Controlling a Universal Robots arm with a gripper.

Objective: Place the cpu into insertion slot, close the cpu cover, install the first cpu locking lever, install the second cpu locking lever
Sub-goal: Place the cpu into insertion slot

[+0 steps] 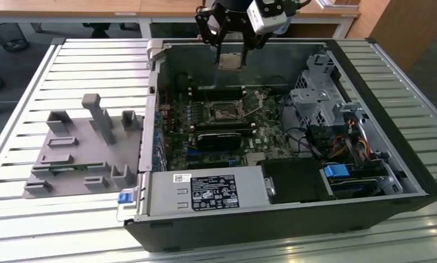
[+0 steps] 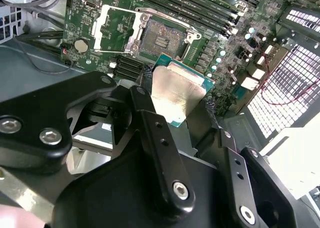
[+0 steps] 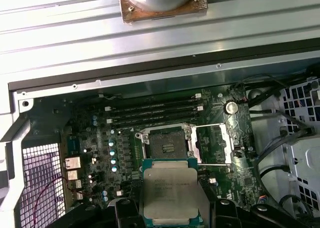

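a: starting with the exterior view, where is the gripper hanging?
b: the gripper (image 1: pixel 231 57) is hanging over the open computer case (image 1: pixel 277 224), above the insertion slot (image 1: pixel 224 113) and well apart from it. its jaws are pinching the cpu (image 1: pixel 231 62) by 2 opposite edges, and the chip is showing its pale metal top.
a: anything else there?
b: a grey moulded fixture (image 1: pixel 86 148) is resting on the slatted table (image 1: pixel 28 224), outside the case and well apart from the slot.
a: and in the second wrist view?
b: the 2 black fingers (image 2: pixel 150 123) are gripping the cpu (image 2: pixel 175 95) between them, clear of the green board (image 2: pixel 90 7). the insertion slot (image 2: pixel 161 39) is lying uncovered beyond the chip, not touching it. the cpu cover (image 2: pixel 136 33) is lying swung open just beside the slot, with green board showing through its window.
a: is the first wrist view agreeing?
b: yes. the cpu (image 3: pixel 170 193) is sitting in the gripper (image 3: pixel 172 214), near the insertion slot (image 3: pixel 165 145) but apart from it. the cpu cover (image 3: pixel 226 145) is lying flipped open, touching 1 side of the slot. the long memory slots (image 3: pixel 155 112) are running along another side of the slot, just beside it.
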